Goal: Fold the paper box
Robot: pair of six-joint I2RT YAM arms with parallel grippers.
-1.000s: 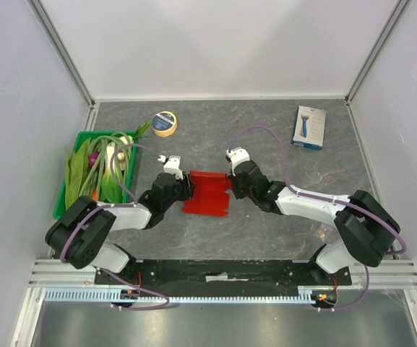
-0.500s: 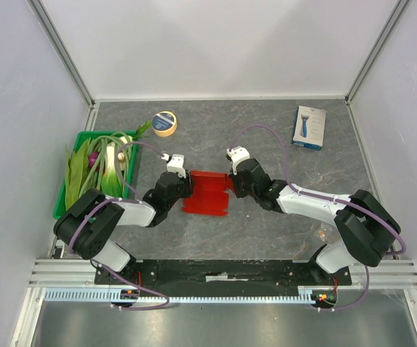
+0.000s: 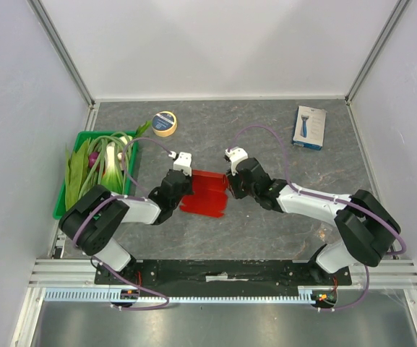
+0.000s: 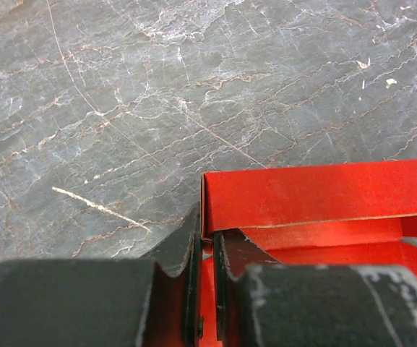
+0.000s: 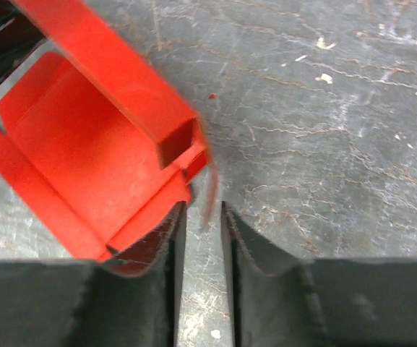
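Left claw (image 4: 206,237) — one of two — pressed together on the left wall of the paper box (image 3: 204,194), the red card pinched between its fingers. Right claw (image 5: 201,217): fingers slightly apart, with a thin, blurred red flap edge at the mouth of the gap and not visibly pinched; the grey surface (image 3: 266,238) shows between them. The single paper box lies partly folded at the middle of the surface, between the two claws, its walls raised and its inside facing up. Also on the surface: one roll of tape (image 3: 165,123) at the far left, one white-and-blue box (image 3: 309,127) at the far right, and one green tray (image 3: 61,204) of leafy greens (image 3: 100,163) at the left edge — all well apart from the paper box.
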